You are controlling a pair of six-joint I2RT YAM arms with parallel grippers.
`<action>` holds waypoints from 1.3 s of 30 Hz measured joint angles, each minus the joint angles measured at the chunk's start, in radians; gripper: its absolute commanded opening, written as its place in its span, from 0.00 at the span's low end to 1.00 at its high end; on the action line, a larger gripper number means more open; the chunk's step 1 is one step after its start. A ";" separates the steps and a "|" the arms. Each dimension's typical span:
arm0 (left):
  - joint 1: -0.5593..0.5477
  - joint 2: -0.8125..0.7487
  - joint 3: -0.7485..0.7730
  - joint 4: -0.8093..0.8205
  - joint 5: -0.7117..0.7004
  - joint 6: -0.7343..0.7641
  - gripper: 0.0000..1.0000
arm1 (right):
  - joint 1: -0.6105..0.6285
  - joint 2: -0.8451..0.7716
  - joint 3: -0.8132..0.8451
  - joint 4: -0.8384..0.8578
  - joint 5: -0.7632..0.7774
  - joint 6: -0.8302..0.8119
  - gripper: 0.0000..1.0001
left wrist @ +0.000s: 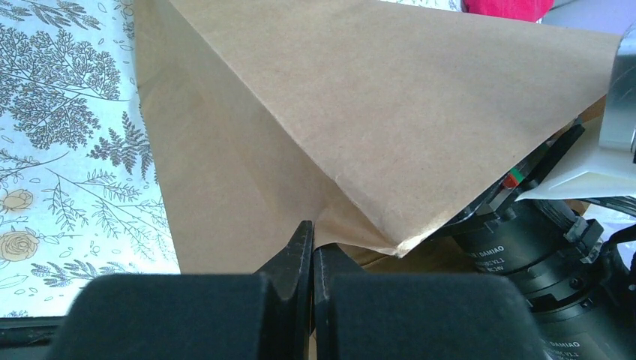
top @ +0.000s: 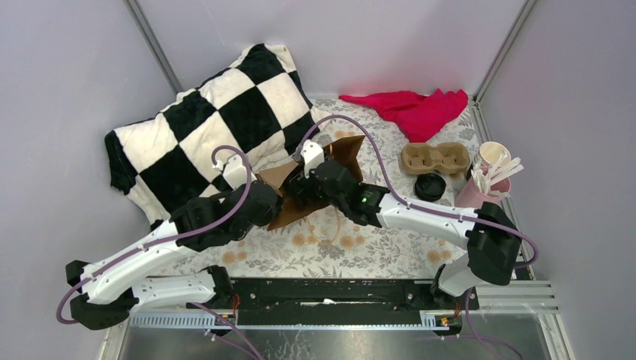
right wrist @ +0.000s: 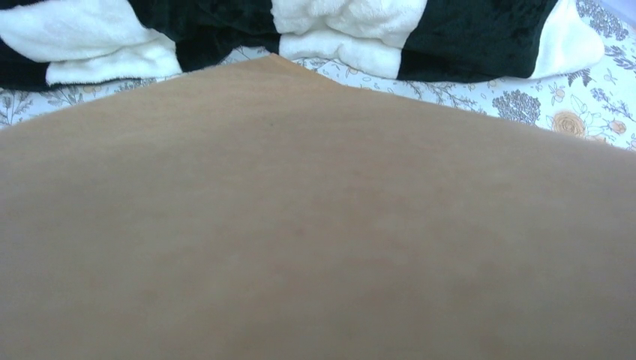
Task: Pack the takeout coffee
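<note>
A brown paper bag (top: 349, 150) is held up mid-table. My left gripper (left wrist: 313, 234) is shut on a folded edge of the bag (left wrist: 360, 97), pinching the paper at its near left corner. My right arm's wrist (top: 334, 186) reaches into the bag from the right. Its fingers are hidden, and the right wrist view shows mostly brown paper (right wrist: 315, 225) close up. One takeout coffee cup (top: 430, 186), black with a black lid, stands on the table to the right of the bag. No gripper touches it.
A cardboard cup carrier (top: 435, 159) sits behind the black cup. At the right edge stand a pink cup of wooden stirrers (top: 480, 193) and a white paper cup (top: 493, 156). A checkered pillow (top: 217, 127) fills the back left. A red cloth (top: 416, 111) lies at the back.
</note>
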 measured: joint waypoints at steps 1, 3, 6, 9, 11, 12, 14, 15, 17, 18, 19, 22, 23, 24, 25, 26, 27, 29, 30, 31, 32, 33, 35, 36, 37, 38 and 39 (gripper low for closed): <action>-0.001 0.000 0.000 -0.001 -0.004 -0.007 0.00 | 0.000 0.008 0.011 0.000 0.000 0.000 0.75; -0.001 0.000 0.000 -0.002 -0.011 -0.022 0.00 | 0.000 0.028 0.031 0.000 0.000 0.001 0.74; -0.001 0.000 0.002 -0.004 -0.027 -0.045 0.00 | 0.000 0.047 0.044 0.000 0.002 0.002 0.75; -0.001 -0.001 0.002 -0.002 -0.038 -0.070 0.00 | 0.000 0.058 0.048 -0.001 0.008 0.001 0.75; -0.001 -0.002 0.001 0.004 -0.040 -0.084 0.00 | 0.000 0.063 0.049 -0.001 0.011 0.002 0.74; -0.001 -0.004 -0.004 0.010 -0.042 -0.094 0.00 | 0.000 0.065 0.050 -0.001 0.014 0.001 0.74; -0.001 -0.019 -0.024 0.027 -0.045 -0.118 0.00 | 0.000 0.071 0.056 -0.002 0.018 0.001 0.74; -0.001 -0.034 -0.041 0.040 -0.047 -0.130 0.00 | 0.000 0.073 0.061 -0.003 0.018 0.001 0.74; -0.001 -0.068 -0.075 0.065 -0.054 -0.146 0.00 | 0.000 0.074 0.063 -0.003 0.019 0.001 0.74; -0.001 -0.087 -0.092 0.076 -0.057 -0.154 0.00 | 0.000 0.076 0.066 -0.004 0.018 0.001 0.74; -0.002 -0.102 -0.104 0.080 -0.059 -0.160 0.00 | 0.001 0.079 0.072 -0.005 0.019 0.001 0.74; -0.002 -0.134 -0.129 0.092 -0.064 -0.179 0.00 | 0.007 0.093 0.095 -0.004 0.019 0.001 0.74; -0.002 -0.141 -0.134 0.095 -0.065 -0.183 0.00 | 0.010 0.098 0.100 -0.003 0.019 0.001 0.74; -0.002 -0.150 -0.140 0.100 -0.066 -0.187 0.00 | 0.013 0.102 0.105 -0.003 0.019 0.001 0.74; -0.002 -0.155 -0.146 0.105 -0.066 -0.190 0.00 | 0.014 0.107 0.109 -0.002 0.021 0.001 0.74; -0.002 -0.161 -0.152 0.110 -0.067 -0.191 0.00 | 0.016 0.111 0.112 0.000 0.023 0.002 0.74; -0.002 -0.169 -0.159 0.116 -0.068 -0.194 0.00 | 0.018 0.118 0.116 0.002 0.025 0.002 0.74; -0.002 -0.180 -0.172 0.123 -0.068 -0.203 0.00 | 0.021 0.133 0.125 0.009 0.026 0.004 0.74; -0.002 -0.185 -0.179 0.126 -0.068 -0.208 0.00 | 0.023 0.140 0.127 0.013 0.026 0.005 0.74; -0.002 -0.191 -0.183 0.127 -0.069 -0.210 0.00 | 0.023 0.145 0.128 0.016 0.027 0.006 0.74; -0.002 -0.196 -0.188 0.130 -0.069 -0.213 0.00 | 0.024 0.150 0.130 0.021 0.028 0.008 0.74; -0.002 -0.202 -0.194 0.133 -0.069 -0.216 0.00 | 0.026 0.156 0.132 0.024 0.028 0.010 0.74; -0.002 -0.215 -0.204 0.142 -0.070 -0.216 0.00 | 0.027 0.166 0.136 0.034 0.027 0.015 0.74; -0.002 -0.220 -0.210 0.146 -0.071 -0.217 0.00 | 0.027 0.169 0.138 0.036 0.027 0.016 0.74; -0.002 -0.229 -0.218 0.154 -0.072 -0.219 0.00 | 0.028 0.172 0.140 0.039 0.026 0.017 0.74; -0.002 -0.236 -0.227 0.162 -0.072 -0.220 0.00 | 0.029 0.173 0.140 0.041 0.026 0.018 0.74; -0.002 -0.241 -0.232 0.166 -0.072 -0.223 0.00 | 0.031 0.175 0.140 0.044 0.027 0.018 0.74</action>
